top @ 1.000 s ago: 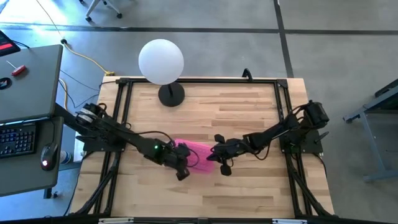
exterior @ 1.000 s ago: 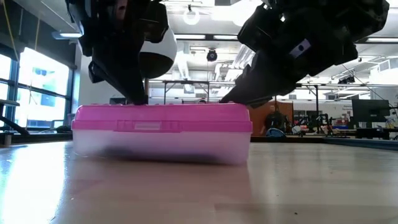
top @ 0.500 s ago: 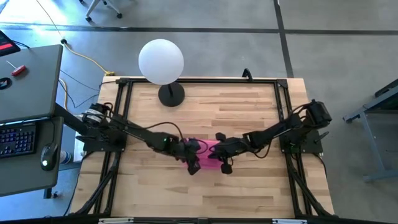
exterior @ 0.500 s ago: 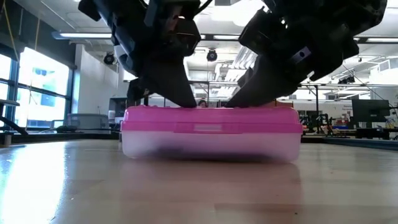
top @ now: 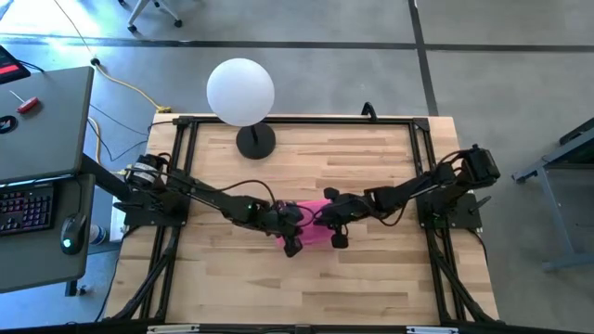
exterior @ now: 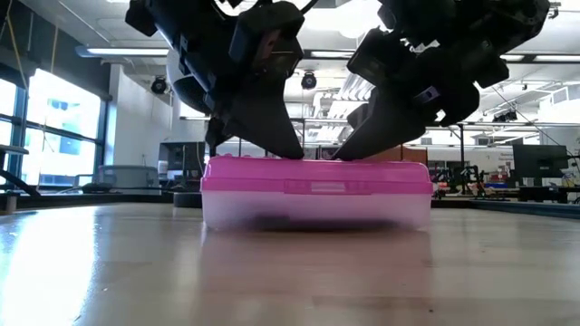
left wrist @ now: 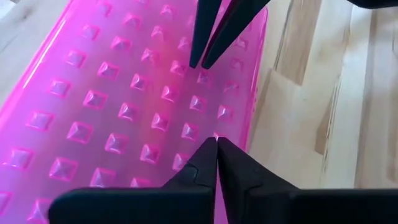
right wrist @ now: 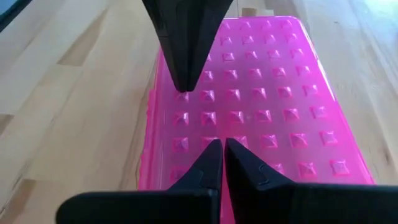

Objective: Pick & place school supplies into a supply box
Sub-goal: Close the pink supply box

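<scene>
The supply box [top: 311, 225] sits mid-bench, pink lid down. The left gripper [top: 291, 243] and right gripper [top: 338, 236], both pinched together and empty, press tips on the lid. Push evenly, straight down, so it latches without sliding.

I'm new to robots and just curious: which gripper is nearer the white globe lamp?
Left. The left gripper and the right gripper both rest on the pink-lidded clear plastic box; the white globe lamp stands toward the left gripper's side.
</scene>
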Controlling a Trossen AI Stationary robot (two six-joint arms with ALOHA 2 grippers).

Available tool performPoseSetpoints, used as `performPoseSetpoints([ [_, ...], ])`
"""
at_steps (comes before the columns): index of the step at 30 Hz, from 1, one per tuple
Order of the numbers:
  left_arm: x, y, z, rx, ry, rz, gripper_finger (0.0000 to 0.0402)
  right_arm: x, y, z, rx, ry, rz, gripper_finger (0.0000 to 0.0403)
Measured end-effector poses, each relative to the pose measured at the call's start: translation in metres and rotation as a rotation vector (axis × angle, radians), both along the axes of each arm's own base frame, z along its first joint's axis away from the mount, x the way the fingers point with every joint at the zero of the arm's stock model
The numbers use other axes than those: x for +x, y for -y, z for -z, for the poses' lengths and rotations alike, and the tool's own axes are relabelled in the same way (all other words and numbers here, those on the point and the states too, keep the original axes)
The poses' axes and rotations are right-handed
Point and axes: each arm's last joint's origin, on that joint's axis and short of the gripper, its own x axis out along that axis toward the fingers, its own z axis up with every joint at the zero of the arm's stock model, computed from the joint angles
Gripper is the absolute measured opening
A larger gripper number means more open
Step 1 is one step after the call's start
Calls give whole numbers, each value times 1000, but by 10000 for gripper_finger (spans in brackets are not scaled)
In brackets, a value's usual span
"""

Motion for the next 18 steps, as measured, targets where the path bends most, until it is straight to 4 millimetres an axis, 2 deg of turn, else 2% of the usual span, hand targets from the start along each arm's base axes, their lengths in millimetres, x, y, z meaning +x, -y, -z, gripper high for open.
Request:
performPoseSetpoints([
  [10, -8, -2, -9, 39, -30, 28, 12, -1, -12, -1, 5, 12, 26, 0],
  [15, -13, -4, -13, 66, -44, 47, 38, -2, -17, -3, 0, 21, 15, 0],
  [18, -16, -4, -21, 89, -25, 74, 52, -5, -17, -10, -31, 46, 27, 0],
])
